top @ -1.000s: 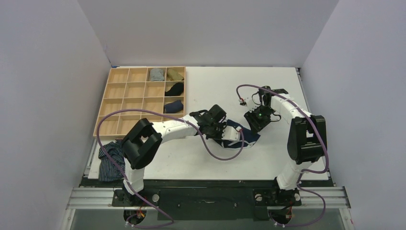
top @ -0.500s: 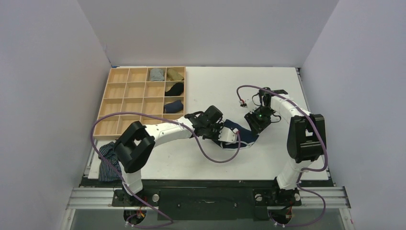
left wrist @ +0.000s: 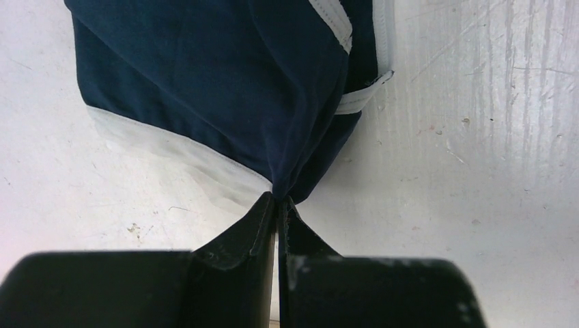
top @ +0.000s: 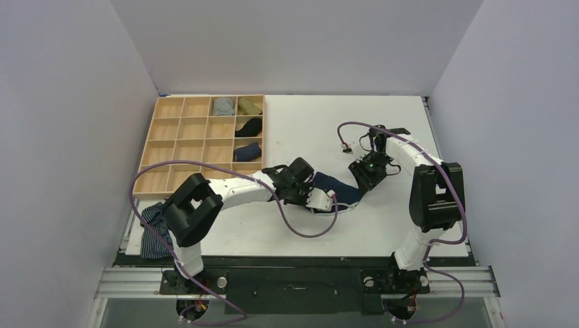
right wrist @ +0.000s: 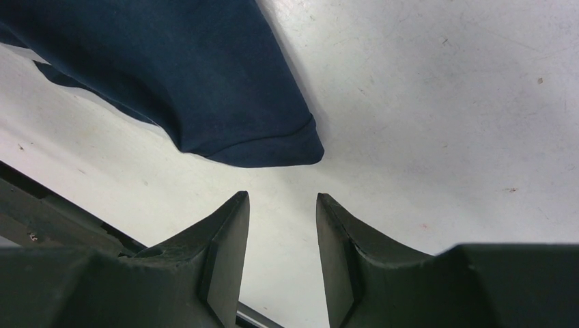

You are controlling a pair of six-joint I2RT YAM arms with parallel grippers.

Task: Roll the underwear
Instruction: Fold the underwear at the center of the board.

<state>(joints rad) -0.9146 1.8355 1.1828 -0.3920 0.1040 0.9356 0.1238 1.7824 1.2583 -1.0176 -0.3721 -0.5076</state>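
The underwear (top: 337, 187) is navy with white trim and lies bunched on the white table between the two arms. In the left wrist view my left gripper (left wrist: 278, 199) is shut on a pinched fold at the edge of the underwear (left wrist: 205, 75), next to the white waistband. From above, the left gripper (top: 315, 197) sits at the garment's left end. My right gripper (top: 358, 183) hovers at its right end. In the right wrist view the right gripper (right wrist: 281, 198) is open and empty, a short way from a rounded navy corner of the underwear (right wrist: 177, 68).
A wooden compartment tray (top: 177, 147) stands at the back left, with rolled socks (top: 248, 127) in its right-hand cells. A striped garment (top: 158, 229) hangs at the table's near-left edge. The left arm's purple cable (top: 300, 229) loops over the table.
My left gripper has drawn back to the left with the fabric in it, and the underwear has slid left with it, its shape about the same. The right arm has stayed put.
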